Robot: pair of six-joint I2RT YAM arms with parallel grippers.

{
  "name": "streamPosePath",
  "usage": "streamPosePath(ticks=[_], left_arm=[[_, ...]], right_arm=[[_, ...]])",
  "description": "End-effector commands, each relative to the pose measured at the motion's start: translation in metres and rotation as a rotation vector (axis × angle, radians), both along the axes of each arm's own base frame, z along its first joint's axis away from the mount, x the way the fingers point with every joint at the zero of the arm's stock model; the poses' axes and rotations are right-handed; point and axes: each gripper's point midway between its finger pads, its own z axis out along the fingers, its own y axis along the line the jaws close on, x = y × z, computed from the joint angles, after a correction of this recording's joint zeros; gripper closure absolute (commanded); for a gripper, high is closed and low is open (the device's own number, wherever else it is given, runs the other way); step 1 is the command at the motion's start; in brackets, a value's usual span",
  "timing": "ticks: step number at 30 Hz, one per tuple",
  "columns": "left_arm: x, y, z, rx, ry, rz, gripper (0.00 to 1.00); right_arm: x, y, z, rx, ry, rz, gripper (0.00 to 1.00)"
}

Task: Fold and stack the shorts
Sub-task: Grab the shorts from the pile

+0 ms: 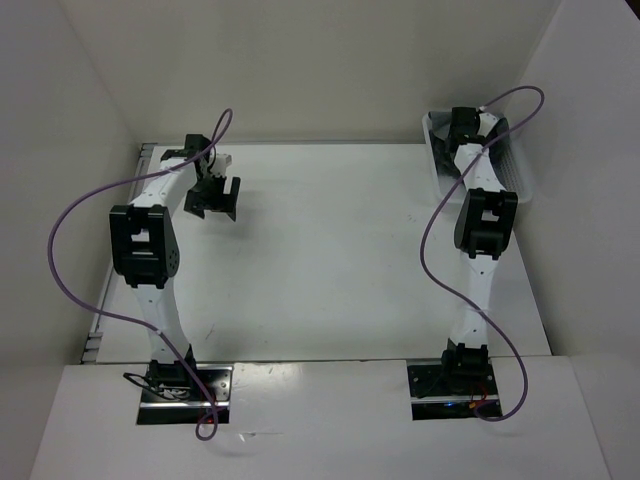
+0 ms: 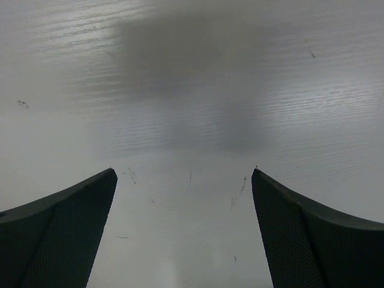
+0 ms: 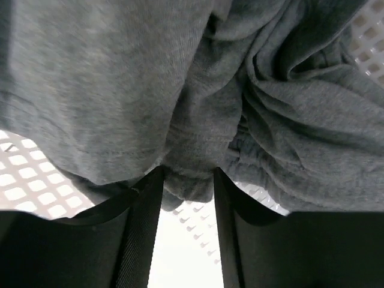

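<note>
The grey shorts (image 3: 120,78) lie bunched in the white mesh basket (image 3: 24,180), filling the right wrist view. My right gripper (image 3: 186,174) reaches down into the basket (image 1: 520,170) at the far right of the table, and its jaws are closing on a fold of the shorts between their tips. In the top view the arm hides the gripper's fingers and part of the shorts. My left gripper (image 1: 213,200) hangs open and empty over the far left of the table; in its wrist view (image 2: 183,171) only the bare table shows between the wide-apart fingers.
White walls close in the table (image 1: 320,250) at the back and on both sides. The basket stands against the right wall at the back corner. Purple cables loop off both arms.
</note>
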Motion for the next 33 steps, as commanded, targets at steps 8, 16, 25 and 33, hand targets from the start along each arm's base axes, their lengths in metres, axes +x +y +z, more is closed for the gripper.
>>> streamPosePath(ticks=[8, 16, 25, 33], left_arm=[[0.003, -0.003, 0.014, -0.006, -0.031, -0.01, 0.0], [0.01, -0.012, 0.05, -0.053, -0.122, -0.029, 0.0], [0.014, -0.019, 0.091, -0.087, -0.228, -0.049, 0.0], [0.002, -0.017, 0.084, -0.08, -0.197, -0.044, 0.0]], right_arm=[[0.019, 0.015, 0.006, 0.069, -0.06, 0.133, 0.86], [0.015, 0.017, 0.082, 0.016, -0.166, 0.143, 1.0], [0.0, 0.005, 0.089, -0.081, -0.209, -0.023, 0.35], [0.011, 0.009, 0.057, -0.05, -0.17, -0.014, 0.24]])
